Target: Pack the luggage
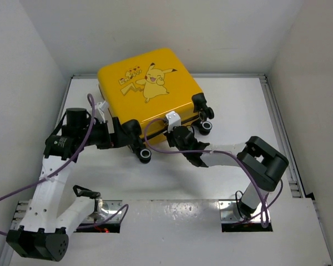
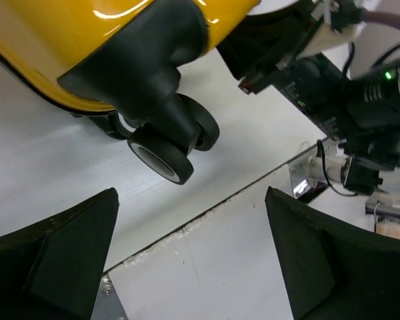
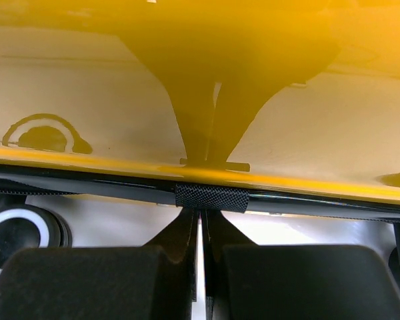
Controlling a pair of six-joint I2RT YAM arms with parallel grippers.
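The luggage point(image 1: 150, 83) lies flat and closed on the white table, its yellow shell with the Pikachu cartoon facing up. My left gripper point(image 1: 131, 136) is open at its near left corner; in the left wrist view the luggage point(image 2: 53, 40) and a black wheel point(image 2: 163, 157) sit just beyond the open gripper point(image 2: 191, 197), which holds nothing. My right gripper point(image 1: 175, 132) is shut at the middle of the near edge. In the right wrist view the gripper point(image 3: 201, 212) has its tips against a black woven tab point(image 3: 211, 198) on the seam of the luggage point(image 3: 200, 80).
White walls enclose the table on three sides. Black wheels point(image 1: 206, 126) stick out at the near right corner, and another wheel point(image 1: 145, 154) at the near left. A raised white plate point(image 1: 172, 221) spans the front between the arm bases. My right arm point(image 2: 360, 100) shows in the left wrist view.
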